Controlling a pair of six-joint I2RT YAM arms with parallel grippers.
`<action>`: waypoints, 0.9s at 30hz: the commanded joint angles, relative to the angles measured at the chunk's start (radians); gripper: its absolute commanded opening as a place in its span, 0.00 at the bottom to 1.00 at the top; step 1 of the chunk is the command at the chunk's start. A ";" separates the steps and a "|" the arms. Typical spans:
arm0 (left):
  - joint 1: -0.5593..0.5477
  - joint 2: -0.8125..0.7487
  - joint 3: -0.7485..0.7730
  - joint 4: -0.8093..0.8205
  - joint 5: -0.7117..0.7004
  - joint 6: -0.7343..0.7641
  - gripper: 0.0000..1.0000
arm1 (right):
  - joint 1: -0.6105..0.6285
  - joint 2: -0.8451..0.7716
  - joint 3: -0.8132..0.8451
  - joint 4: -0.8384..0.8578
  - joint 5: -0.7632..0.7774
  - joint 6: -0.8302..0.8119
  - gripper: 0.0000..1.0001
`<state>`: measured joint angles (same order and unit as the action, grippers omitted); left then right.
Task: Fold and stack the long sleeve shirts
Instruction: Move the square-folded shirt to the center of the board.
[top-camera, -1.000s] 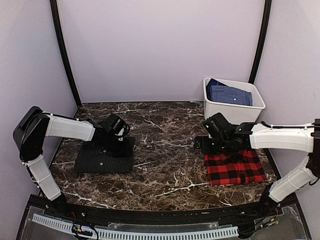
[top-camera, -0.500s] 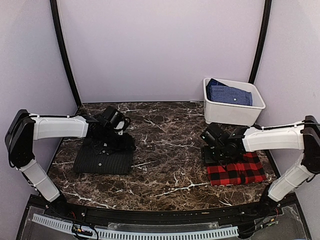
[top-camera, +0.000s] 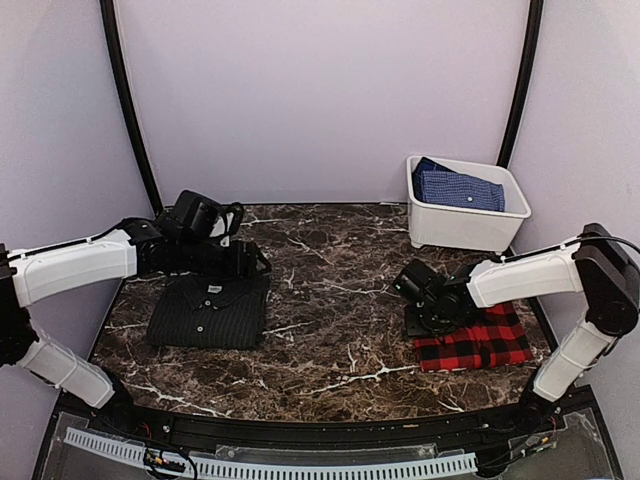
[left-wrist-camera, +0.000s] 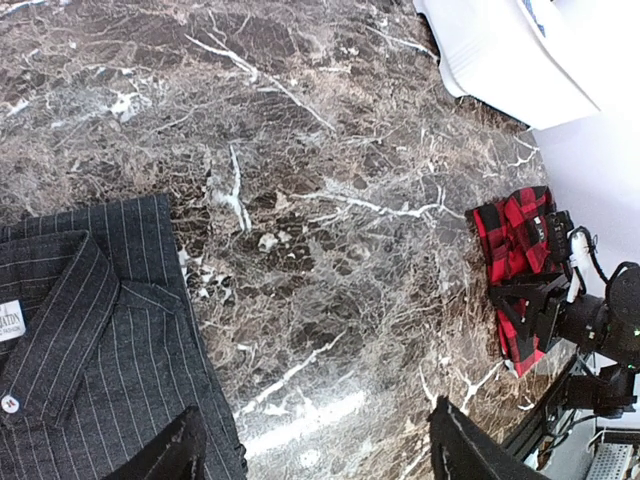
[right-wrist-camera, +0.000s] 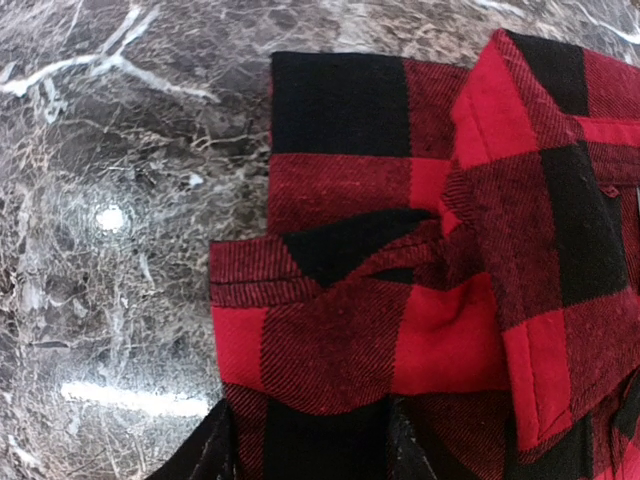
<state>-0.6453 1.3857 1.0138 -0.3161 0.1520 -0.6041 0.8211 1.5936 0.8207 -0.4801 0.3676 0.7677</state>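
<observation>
The charcoal pinstriped shirt (top-camera: 205, 315) lies folded at the left of the table, collar toward the back. My left gripper (top-camera: 250, 262) hovers over its back right corner, jaws wide open and empty. In the left wrist view that shirt (left-wrist-camera: 90, 360) fills the lower left, with my left gripper (left-wrist-camera: 315, 455) above bare marble beside it. The red-and-black plaid shirt (top-camera: 480, 340) lies folded at the right. My right gripper (top-camera: 422, 318) is down at its left edge. In the right wrist view my right gripper (right-wrist-camera: 308, 450) stands open astride the plaid cloth (right-wrist-camera: 400, 300), which lies flat between the fingers.
A white bin (top-camera: 468, 222) at the back right holds a folded blue shirt (top-camera: 458, 188). The dark marble tabletop (top-camera: 330, 300) stretches between the two shirts. Lilac walls close in the back and sides.
My left gripper opened, let go of the charcoal shirt and rose almost straight up. My right gripper dropped to the plaid shirt's left edge and its jaws narrowed.
</observation>
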 joint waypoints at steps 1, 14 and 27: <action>-0.001 -0.075 -0.033 0.020 -0.052 -0.005 0.75 | -0.008 0.048 -0.003 0.008 -0.005 0.024 0.46; 0.003 -0.213 -0.086 0.017 -0.191 0.014 0.82 | 0.022 0.113 0.041 0.059 -0.069 -0.006 0.00; 0.018 -0.265 -0.124 -0.003 -0.226 0.030 0.82 | 0.117 0.293 0.346 0.084 -0.150 0.016 0.00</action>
<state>-0.6369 1.1542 0.9092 -0.3042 -0.0540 -0.5907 0.9154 1.8175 1.0790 -0.4416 0.3202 0.7643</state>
